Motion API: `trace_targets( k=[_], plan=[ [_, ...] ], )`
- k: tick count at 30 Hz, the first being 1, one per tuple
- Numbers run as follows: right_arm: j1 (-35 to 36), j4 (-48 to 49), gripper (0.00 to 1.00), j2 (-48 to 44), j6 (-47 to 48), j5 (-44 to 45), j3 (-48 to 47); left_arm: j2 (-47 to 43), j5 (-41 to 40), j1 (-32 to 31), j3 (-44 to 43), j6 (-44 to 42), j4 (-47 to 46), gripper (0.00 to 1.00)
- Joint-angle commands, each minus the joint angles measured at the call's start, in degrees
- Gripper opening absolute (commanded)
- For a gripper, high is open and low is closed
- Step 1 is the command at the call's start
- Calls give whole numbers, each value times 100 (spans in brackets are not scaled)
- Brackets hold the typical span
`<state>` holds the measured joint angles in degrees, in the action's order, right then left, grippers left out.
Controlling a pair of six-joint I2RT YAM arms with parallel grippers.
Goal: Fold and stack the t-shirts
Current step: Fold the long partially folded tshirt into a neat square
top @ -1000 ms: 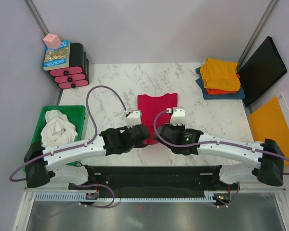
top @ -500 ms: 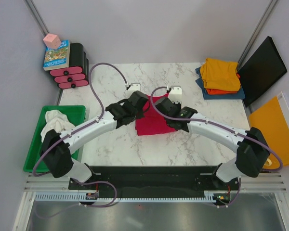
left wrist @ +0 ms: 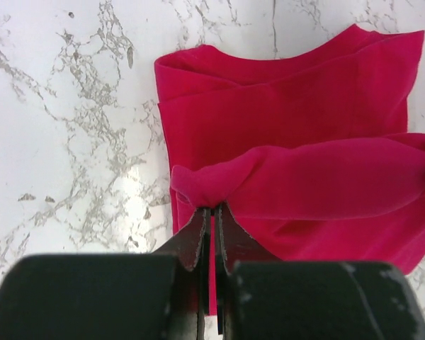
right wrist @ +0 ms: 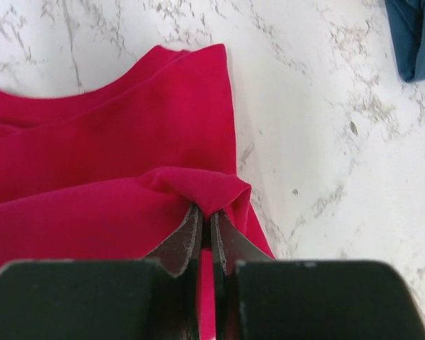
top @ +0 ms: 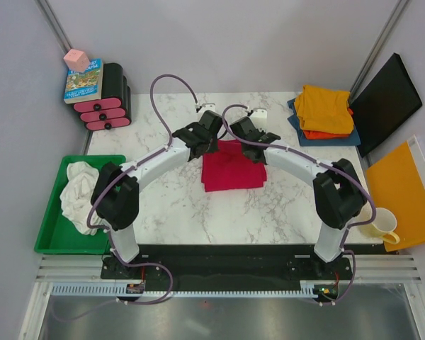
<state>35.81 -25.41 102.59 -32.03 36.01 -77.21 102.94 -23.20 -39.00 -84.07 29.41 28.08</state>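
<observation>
Centrally, crimson t-shirt [top: 230, 170] (book [top: 83, 79] title illegible)

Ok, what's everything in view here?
crimson t-shirt: one, table centre, part folded
folded t-shirts: three, yellow-orange over orange over blue, far right corner
white t-shirt: one, crumpled in the bin
bin: one, green, left of table
cases: three, pink and black, stacked far left
book: one, blue, on the cases
cube: one, pink, on the book
black board: one, leaning far right
orange board: one, standing, right
mug: one, pale yellow, near right
table: one, white marble
left arm: white-black, jaws shut on crimson t-shirt
right arm: same, jaws shut on it
</observation>
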Motion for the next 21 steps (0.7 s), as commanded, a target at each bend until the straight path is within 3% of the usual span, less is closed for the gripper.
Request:
trace_targets(
  k=[1, 8, 21],
  plan=[
    [-224, 291, 0, 550, 153, -50, -619, 454, 96, 279, -478, -313, -223, 2],
    [-320, 475, 0, 1193, 223, -155, -910, 1297, 255, 525, -1075, -401, -285, 2],
    [-522, 643, 0, 1853, 461, -173, -1859, 1747, 211, 701, -1709, -418, -276, 2]
  ],
)
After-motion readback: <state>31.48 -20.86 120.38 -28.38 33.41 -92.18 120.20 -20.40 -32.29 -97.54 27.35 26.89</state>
